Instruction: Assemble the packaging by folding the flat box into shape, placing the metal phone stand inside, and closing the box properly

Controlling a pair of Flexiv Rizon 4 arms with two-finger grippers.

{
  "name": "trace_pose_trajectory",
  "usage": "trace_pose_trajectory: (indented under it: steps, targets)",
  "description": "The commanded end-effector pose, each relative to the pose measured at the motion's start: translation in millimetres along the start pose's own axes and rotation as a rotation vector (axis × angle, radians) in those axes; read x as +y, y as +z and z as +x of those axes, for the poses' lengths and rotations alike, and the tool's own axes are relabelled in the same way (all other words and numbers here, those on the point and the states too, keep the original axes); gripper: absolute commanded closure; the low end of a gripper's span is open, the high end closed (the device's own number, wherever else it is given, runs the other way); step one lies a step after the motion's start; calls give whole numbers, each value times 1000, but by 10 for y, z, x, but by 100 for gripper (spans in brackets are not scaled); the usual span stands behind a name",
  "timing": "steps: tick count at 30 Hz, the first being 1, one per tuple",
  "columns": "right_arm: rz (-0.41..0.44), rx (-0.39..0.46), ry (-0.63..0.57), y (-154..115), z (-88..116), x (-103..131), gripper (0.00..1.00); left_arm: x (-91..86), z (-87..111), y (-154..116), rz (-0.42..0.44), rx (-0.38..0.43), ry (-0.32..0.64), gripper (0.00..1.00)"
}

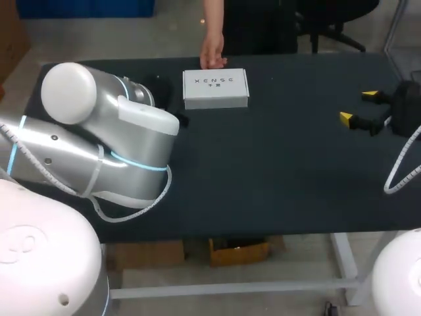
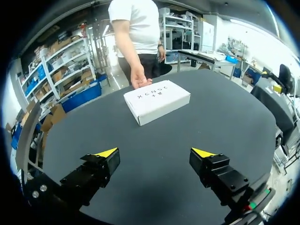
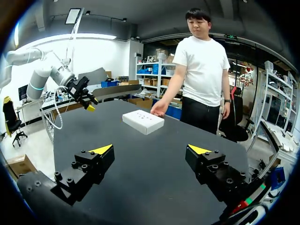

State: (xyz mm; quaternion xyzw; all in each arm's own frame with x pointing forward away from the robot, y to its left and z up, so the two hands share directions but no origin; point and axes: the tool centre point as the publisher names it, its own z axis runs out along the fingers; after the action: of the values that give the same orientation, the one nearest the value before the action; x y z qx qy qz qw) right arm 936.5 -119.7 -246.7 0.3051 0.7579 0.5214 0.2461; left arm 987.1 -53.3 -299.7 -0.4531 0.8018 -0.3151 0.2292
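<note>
Sitting flat on the black table [image 1: 263,171] is a white box [image 1: 216,89], already folded into shape with its lid down, so the folding and closing look done. No metal phone stand shows anywhere, and I cannot tell whether it is inside the box. At the far side of the box a person's hand [image 1: 212,56] hangs loose and half curled, gripping nothing. It may just touch the box's edge, perhaps to set it in place. The left gripper [image 2: 154,152] hovers to the left of the box, angled down at the table short of it, with its fingers spread wide and empty, as if ready to approach. The right gripper [image 1: 358,106] waits well apart from the box, off to its right, likewise spread and holding nothing.
</note>
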Motion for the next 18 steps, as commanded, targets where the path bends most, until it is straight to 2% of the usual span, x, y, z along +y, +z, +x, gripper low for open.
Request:
trace_pose_trajectory:
  steps: [1, 5, 8, 12, 15, 18]
  targets:
    - [-2, 1, 0, -11, 1, 0, 0, 5, -80, -13, 26, 69, 118, 0]
    - [-2, 1, 0, -11, 1, 0, 0, -39, -111, 18, 28, 75, 207, 0]
    - [-2, 1, 0, -11, 1, 0, 0, -45, -126, 75, -3, 82, 259, 0]
    - [-2, 1, 0, -11, 1, 0, 0, -4, -192, 184, -84, 61, 234, 0]
    - [-2, 1, 0, -11, 1, 0, 0, 39, -217, 207, -102, 47, 178, 0]
    - [-2, 1, 0, -11, 1, 0, 0, 66, -202, 186, -83, 40, 156, 0]
